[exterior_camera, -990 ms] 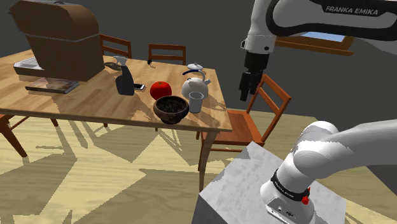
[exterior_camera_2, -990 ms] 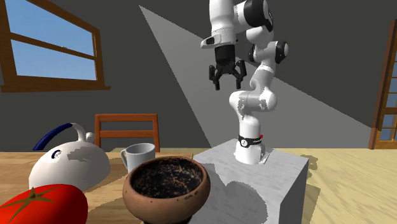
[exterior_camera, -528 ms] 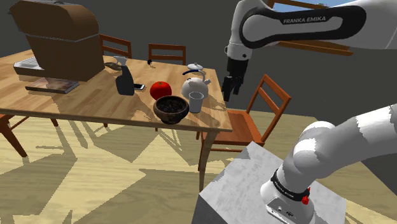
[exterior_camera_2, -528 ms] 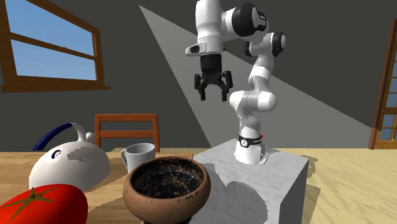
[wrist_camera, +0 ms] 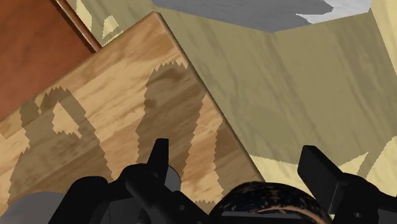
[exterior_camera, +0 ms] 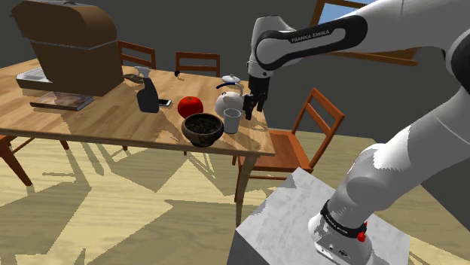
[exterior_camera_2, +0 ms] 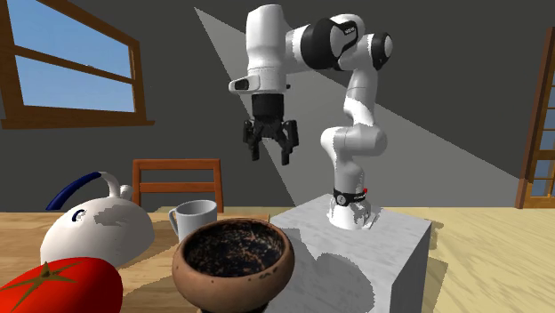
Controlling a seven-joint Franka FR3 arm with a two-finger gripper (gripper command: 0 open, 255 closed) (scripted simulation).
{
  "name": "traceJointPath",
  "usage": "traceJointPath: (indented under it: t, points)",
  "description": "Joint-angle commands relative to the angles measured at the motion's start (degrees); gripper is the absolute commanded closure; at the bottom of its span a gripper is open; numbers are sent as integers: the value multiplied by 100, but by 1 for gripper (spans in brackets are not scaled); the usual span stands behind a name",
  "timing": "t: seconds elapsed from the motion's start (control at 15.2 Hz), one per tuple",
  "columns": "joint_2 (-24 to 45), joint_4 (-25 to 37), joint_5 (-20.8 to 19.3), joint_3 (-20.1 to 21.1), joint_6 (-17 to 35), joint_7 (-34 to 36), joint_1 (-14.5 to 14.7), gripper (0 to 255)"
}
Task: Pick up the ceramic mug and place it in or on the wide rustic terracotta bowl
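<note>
Hand [exterior_camera_2: 269, 156]: fingers spread, empty, raised near mug [exterior_camera: 232, 120]. Mug upright on tabletop [exterior_camera: 90, 124], just beside brown bowl [exterior_camera: 202, 138], kettle [exterior_camera: 230, 98] close behind. Risk: crowded approach; descending finger may clip kettle or bowl, toppling mug.

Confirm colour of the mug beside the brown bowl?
Plain pale-grey handled mug; second exterior view shows it best.

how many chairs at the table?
3: far chair and second far chair behind the table, side chair at its end. Legs at shoulder view's left edge: maybe a fourth.
</note>
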Motion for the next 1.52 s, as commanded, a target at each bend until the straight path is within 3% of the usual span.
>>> traceJointPath:
  t: [0.0,0.73,1.45]
  points:
    - [421,245,-64,-3,243,-35,-14,0]
    - [2717,2010,-423,-36,1109,-167,-62,0]
    - [2988,1757,-454,-60,1635,-149,-79,0]
